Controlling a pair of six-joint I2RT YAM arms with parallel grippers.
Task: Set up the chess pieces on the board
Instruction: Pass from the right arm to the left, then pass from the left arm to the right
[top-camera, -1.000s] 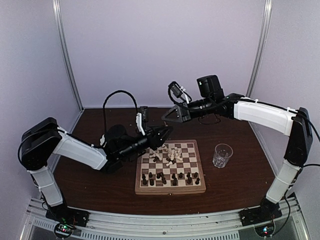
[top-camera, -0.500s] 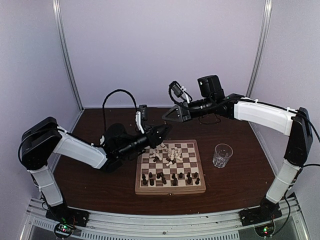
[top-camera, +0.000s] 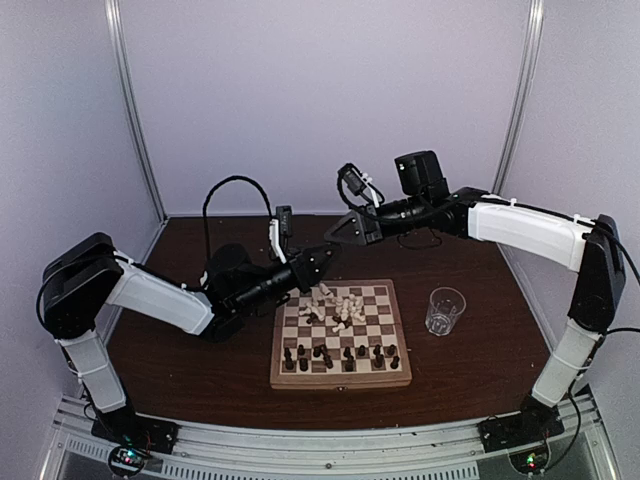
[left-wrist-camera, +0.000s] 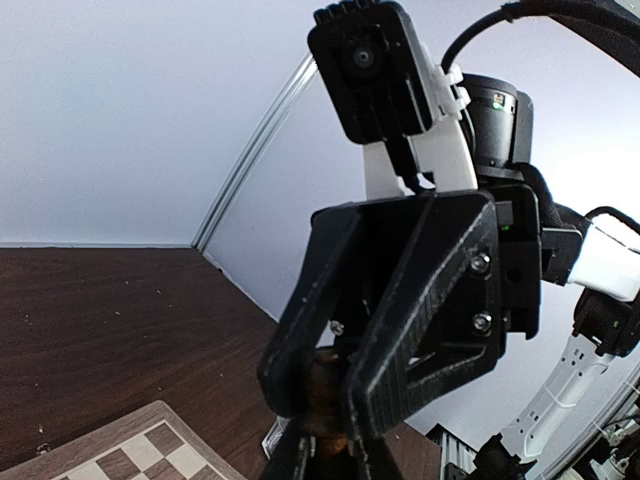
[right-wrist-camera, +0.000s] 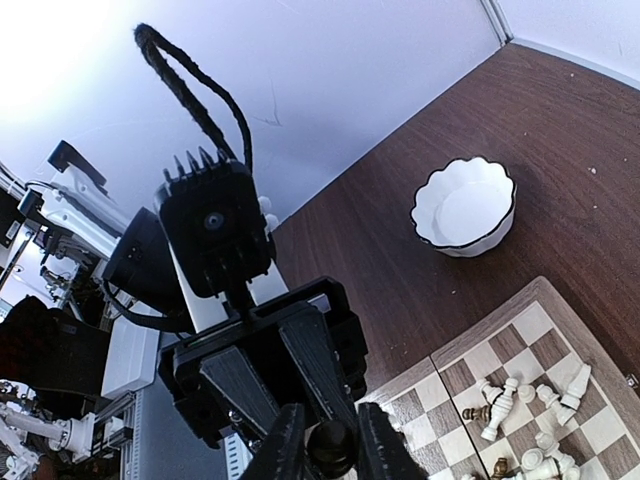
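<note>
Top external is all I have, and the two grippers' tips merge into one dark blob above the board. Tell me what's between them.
Observer: A dark chess piece. The left wrist view shows the right gripper pinching it.
Operator: Give me the left one.
Observer: The left gripper is shut on the same piece, tip to tip with the right.
Operator: Report anything else I can't see.
Observer: An empty white scalloped bowl sits on the table, apart from the board.
</note>
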